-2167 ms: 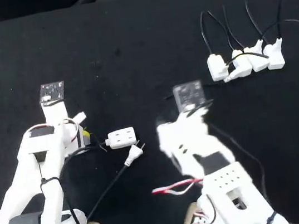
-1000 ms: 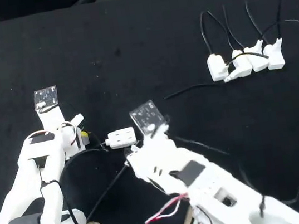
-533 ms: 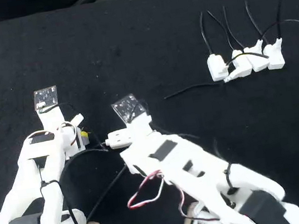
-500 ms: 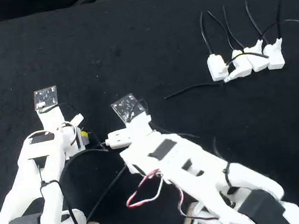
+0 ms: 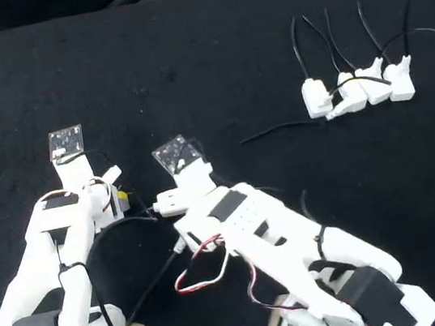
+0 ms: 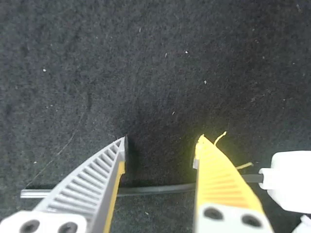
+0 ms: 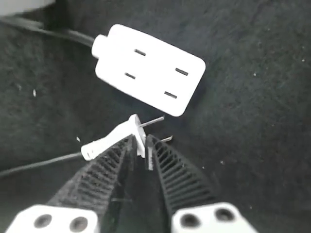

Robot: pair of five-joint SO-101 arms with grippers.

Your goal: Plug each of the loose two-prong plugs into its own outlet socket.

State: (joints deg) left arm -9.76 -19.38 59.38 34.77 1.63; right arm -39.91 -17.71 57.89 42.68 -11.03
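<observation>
Right tool (image 7: pixel 140 141) is shut empty at the two-prong plug (image 7: pixel 116 135): probably light, rigid, slippery. Left tool (image 6: pixel 162 144) stands apart.

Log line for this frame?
left pincer: open over cord | right pincer: shut empty at plug | prongs near outlet block, not inserted

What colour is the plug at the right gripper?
White. The right wrist view shows the plug best.
</observation>
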